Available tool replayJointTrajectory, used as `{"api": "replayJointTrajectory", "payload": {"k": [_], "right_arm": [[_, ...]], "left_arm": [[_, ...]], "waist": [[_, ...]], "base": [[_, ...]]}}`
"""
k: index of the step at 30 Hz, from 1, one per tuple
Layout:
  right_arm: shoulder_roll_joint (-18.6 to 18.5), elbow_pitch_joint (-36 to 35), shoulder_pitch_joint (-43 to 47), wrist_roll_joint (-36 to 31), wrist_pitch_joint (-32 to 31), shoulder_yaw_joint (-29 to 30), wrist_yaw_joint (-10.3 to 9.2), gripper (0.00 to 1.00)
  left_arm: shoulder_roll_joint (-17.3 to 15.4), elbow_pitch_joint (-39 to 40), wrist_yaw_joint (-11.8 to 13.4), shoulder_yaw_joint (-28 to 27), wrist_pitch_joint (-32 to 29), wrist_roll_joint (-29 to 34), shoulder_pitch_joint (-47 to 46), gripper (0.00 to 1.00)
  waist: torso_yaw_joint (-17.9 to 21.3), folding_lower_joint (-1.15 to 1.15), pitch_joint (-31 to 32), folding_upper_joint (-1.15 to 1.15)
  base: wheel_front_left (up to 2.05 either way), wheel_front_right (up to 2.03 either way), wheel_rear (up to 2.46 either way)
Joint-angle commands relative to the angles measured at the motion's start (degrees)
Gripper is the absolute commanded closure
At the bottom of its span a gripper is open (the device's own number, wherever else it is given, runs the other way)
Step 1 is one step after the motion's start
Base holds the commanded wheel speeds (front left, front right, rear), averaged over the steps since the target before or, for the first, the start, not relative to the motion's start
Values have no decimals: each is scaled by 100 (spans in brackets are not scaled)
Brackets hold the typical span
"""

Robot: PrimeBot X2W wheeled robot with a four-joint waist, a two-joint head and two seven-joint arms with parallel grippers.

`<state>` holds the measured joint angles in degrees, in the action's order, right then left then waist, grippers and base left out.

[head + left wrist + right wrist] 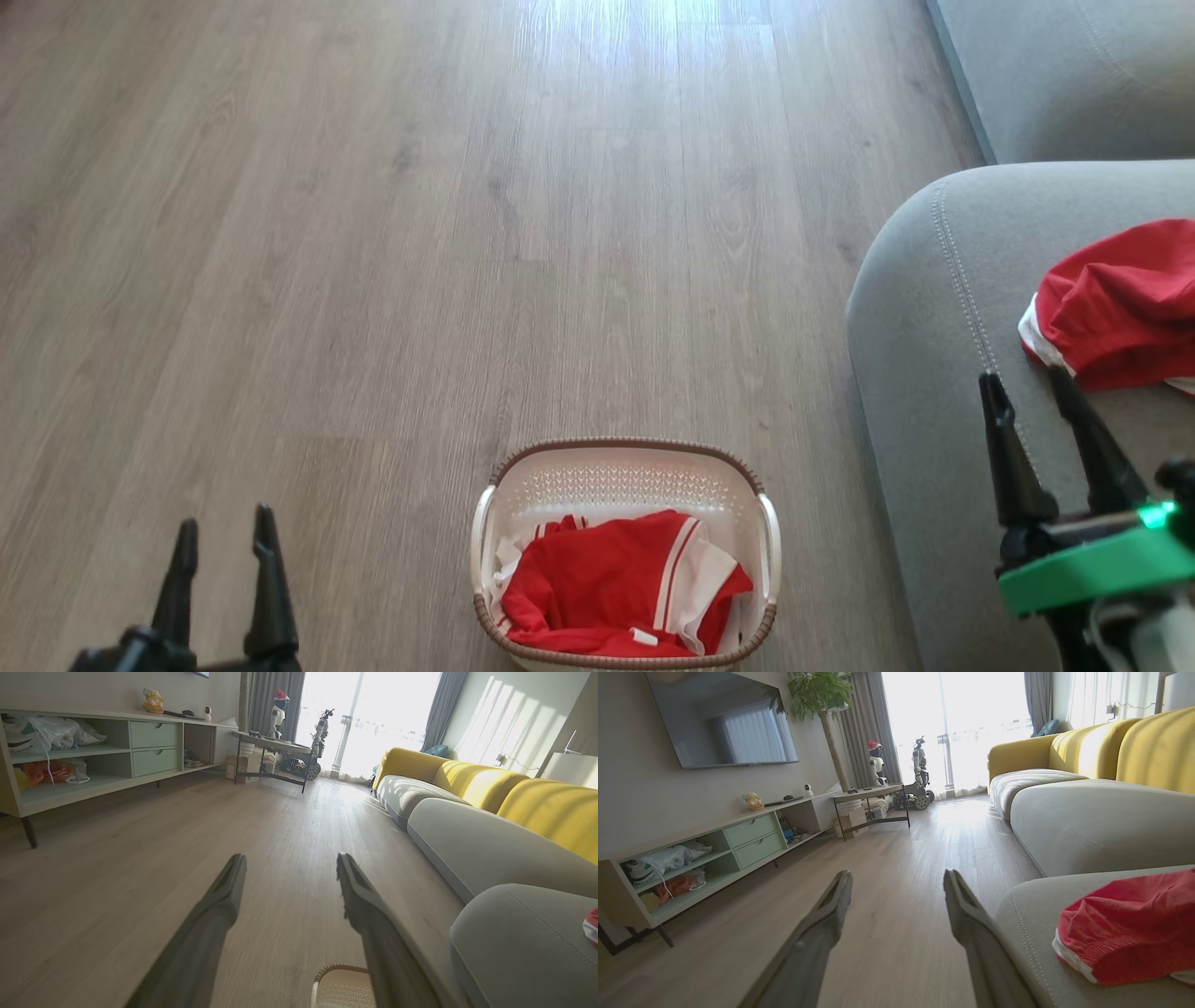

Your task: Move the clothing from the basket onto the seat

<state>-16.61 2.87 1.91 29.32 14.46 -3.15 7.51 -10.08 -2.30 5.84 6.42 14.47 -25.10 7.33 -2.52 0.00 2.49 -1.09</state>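
Note:
The cream basket [768,537] with a brown braided rim stands on the floor at the bottom centre of the head view, and its far rim [341,969] peeks in low in the left wrist view. Red clothing [611,583] with white stripes lies bunched inside it. Another red garment [1120,308] with white trim rests on the grey seat [934,308] at the right, also seen as red fabric [1129,926] on the cushion [1031,933]. My left gripper [226,537] hangs open left of the basket, holding nothing. My right gripper [1027,385] stands open over the seat, just short of the garment.
Wood floor [467,233] stretches ahead. More grey cushions [467,844] with yellow backs [546,807] run along the right. A low shelf unit [93,760] lines the left wall, and a small table [271,746] and other robots [322,732] stand by the window.

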Motion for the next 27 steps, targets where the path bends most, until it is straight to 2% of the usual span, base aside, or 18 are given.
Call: {"api": "replayJointTrajectory", "payload": {"k": [1,6,14,27], "right_arm": [[26,-304,12,-200,52,48,-2,0],[347,-502,285,-630,53,240,-2,0],[431,-378,307,-708,53,124,-2,0],[501,-338,293,-770,53,48,-2,0]], "left_arm": [[-18,134,-94,-249,52,209,-155,0],[62,35,-383,-328,52,542,-103,0],[263,-73,-770,-547,52,786,-206,0],[477,-200,-984,-741,52,1062,-202,0]], "waist": [[-4,0,-6,0],[20,0,-26,0],[101,0,-131,0],[173,0,-183,0]], "base": [[0,0,0],[0,0,0],[0,0,0],[0,0,0]]}}
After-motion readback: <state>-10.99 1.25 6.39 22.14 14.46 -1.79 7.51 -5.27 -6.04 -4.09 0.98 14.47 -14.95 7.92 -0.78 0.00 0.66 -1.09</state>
